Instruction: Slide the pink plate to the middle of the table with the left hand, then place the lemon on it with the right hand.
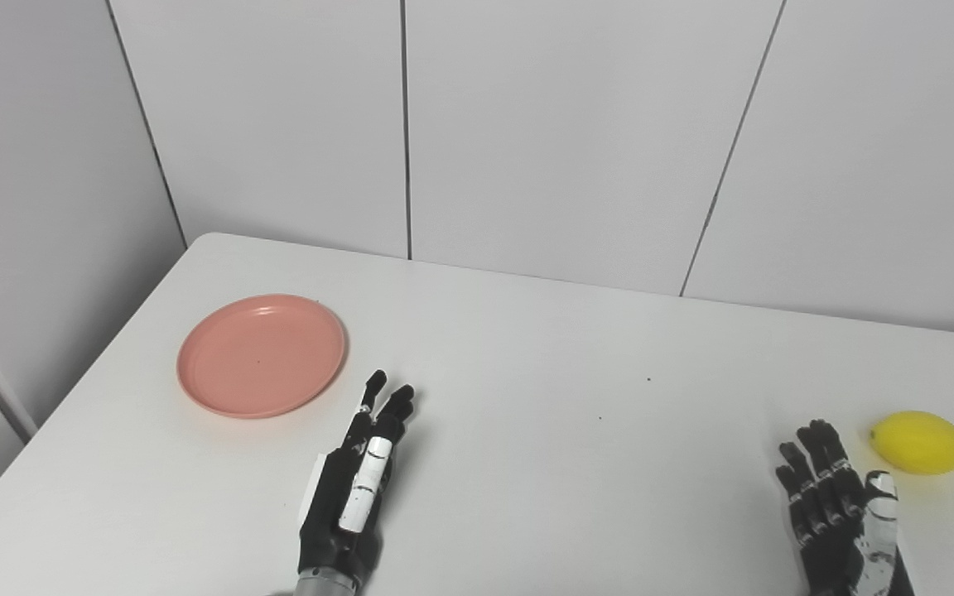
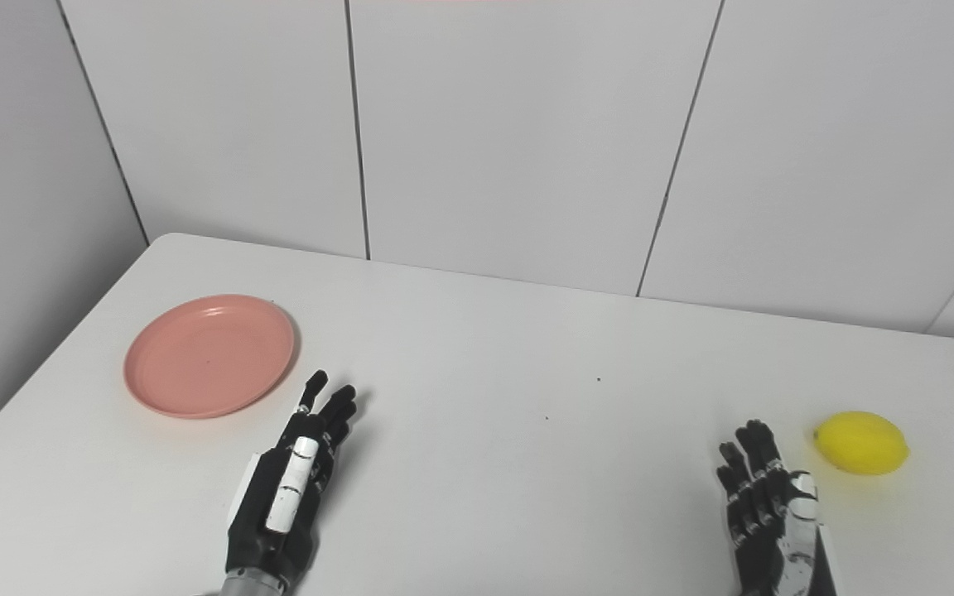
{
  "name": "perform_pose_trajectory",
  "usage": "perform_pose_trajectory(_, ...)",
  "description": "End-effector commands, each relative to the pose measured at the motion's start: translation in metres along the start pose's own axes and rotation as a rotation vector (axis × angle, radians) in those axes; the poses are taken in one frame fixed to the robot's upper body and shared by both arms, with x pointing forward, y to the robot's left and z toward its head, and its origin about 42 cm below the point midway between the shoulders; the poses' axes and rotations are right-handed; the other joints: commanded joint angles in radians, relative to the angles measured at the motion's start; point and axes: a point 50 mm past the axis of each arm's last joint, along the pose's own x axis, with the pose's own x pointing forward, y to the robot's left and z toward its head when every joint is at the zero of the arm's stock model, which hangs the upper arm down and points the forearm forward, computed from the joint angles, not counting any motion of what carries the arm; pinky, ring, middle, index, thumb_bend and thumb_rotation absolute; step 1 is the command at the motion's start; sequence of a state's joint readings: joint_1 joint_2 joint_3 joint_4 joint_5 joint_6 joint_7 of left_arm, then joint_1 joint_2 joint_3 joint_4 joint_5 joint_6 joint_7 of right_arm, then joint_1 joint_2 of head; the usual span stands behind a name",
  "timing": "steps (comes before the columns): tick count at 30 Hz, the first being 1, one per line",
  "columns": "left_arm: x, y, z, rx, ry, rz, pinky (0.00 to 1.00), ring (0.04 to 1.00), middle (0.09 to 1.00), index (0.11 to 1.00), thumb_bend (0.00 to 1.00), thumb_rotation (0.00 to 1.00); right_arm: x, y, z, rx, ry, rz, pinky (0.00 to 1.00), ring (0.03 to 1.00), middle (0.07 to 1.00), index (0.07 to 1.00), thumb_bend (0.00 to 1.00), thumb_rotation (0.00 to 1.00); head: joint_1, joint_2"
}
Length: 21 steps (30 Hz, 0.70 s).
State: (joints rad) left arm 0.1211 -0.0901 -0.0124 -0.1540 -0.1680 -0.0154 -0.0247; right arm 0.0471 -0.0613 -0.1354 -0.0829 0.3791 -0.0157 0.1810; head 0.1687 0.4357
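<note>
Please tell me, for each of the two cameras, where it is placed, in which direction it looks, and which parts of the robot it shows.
Left eye view: on the head, looking down and forward over the white table to the wall; shows the left hand and right hand.
Right eye view: beside it, slightly to the right, facing the same way; same hands.
Shared: pink plate, lemon, both hands open and empty.

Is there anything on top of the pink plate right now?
No. The pink plate is bare; the lemon lies apart on the table. What lies beneath the plate is hidden.
</note>
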Motion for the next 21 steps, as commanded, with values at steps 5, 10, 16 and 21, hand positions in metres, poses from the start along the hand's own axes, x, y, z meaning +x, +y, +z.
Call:
perform_pose_trajectory(5,-0.014,0.01,-0.019,-0.001,0.078,0.036,0.99,0.939,0.907,0.951,0.66,0.73,-0.009,-0.001,-0.015,0.01,-0.004,-0.007,1.0,0.96,0.964,0.928,0.74,1.0,-0.002,-0.004)
perform_pose_trajectory(10,-0.017,0.011,-0.016,0.005,0.03,0.048,0.98,0.927,0.907,0.938,0.71,0.72,-0.011,0.0,-0.015,0.005,0.006,-0.017,1.0,0.961,0.965,0.933,0.74,1.0,-0.005,-0.005)
perform_pose_trajectory(16,-0.017,0.005,-0.003,-0.001,-0.024,0.065,0.93,0.899,0.888,0.921,0.78,0.74,-0.012,-0.004,-0.013,0.023,0.015,-0.018,1.0,0.977,0.976,0.944,0.74,1.0,0.027,-0.009)
perform_pose_trajectory(21,-0.01,0.0,0.02,-0.028,-0.073,0.063,0.92,0.9,0.894,0.933,0.79,0.75,-0.013,-0.006,-0.012,0.021,0.028,-0.024,1.0,0.974,0.972,0.941,0.72,1.0,0.034,-0.008)
